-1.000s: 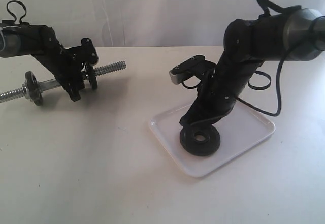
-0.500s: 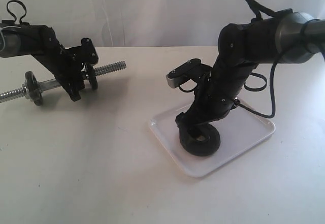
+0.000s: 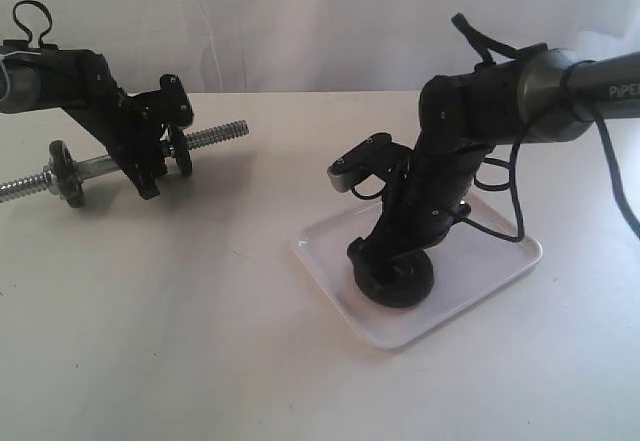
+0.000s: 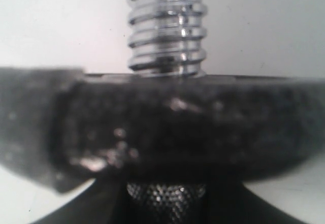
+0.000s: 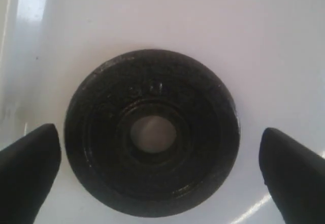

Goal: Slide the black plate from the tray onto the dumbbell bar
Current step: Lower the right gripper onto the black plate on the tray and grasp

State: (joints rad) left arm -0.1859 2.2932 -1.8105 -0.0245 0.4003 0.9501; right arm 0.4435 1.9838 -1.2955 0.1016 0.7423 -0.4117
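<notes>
— Black on white: the black plate lies flat in the tray, centre hole facing up, in the near-left part of it.
— And the right hand?
— Down over the plate. Its fingers stand wide apart, one on each side of the rim. In the wrist view a strip of white tray shows between each finger and the disc, so nothing is gripped.
— Where is the dumbbell bar?
— Well apart from the tray, over the left side of the counter. The left hand is clamped on its middle section, between two small black discs.
— Which way does it point?
— Its threaded end sticks out past the nearer disc toward the tray side, and the other end runs off the left edge of the exterior view. From the left wrist, the chrome threads rise beyond the disc's edge, with a knurled stretch of the bar on the near side.
</notes>
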